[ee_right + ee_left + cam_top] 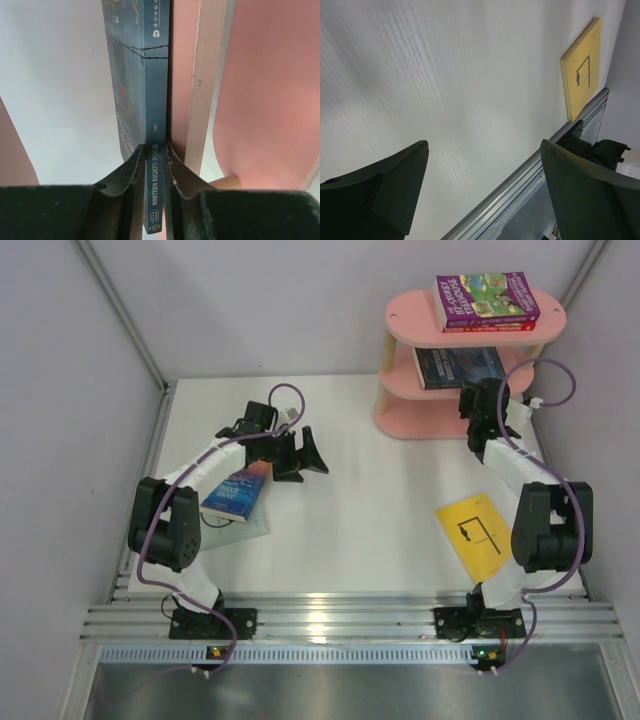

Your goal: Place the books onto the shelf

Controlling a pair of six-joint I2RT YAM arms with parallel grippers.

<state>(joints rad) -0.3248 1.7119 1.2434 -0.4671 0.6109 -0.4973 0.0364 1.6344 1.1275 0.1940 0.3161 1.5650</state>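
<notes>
Top external view puts the pink shelf (400, 315) at the far right of the table (360, 460), close to the right arm and well apart from the left. Its top board carries the purple-green book (487, 295). The navy book (450, 367) lies flat on the middle board.

Right wrist view shows the right gripper (155, 152) pinched narrow on that book's near edge. The spine faces the jaws and runs sideways along the shelf's front edge, with the board against the book's far face. That arm reaches forward, its wrist level with the middle tier. Judging by this, the next step is to let go and back out away from the spine.

The yellow book (475, 533) lies flat just beside the right arm. The blue-orange book (240, 490) sits under the left arm. The left gripper (484, 147) hangs wide and empty over bare table.
</notes>
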